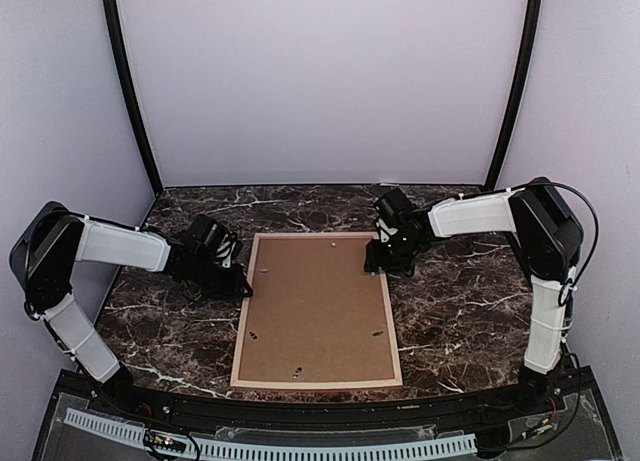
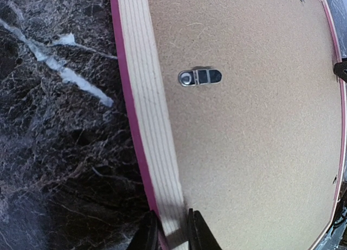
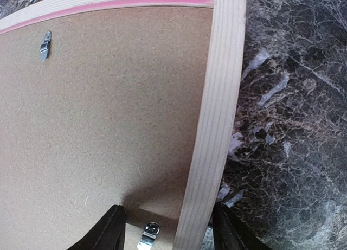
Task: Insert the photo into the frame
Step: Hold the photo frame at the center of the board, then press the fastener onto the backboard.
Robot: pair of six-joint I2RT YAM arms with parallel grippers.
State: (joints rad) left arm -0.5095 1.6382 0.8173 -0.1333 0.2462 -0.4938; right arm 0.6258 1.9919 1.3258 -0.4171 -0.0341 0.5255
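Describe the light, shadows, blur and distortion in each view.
Top view: soft, even light, everything sharp. Left wrist view: the frame rail curves from lens distortion; the fingers of the left gripper at the bottom edge are blurred. Right wrist view: the right gripper casts a soft shadow on the brown board; the marble table is sharp.

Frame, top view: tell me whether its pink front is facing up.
No, the frame lies back up, with its brown backing board and pale bare wood rails showing.
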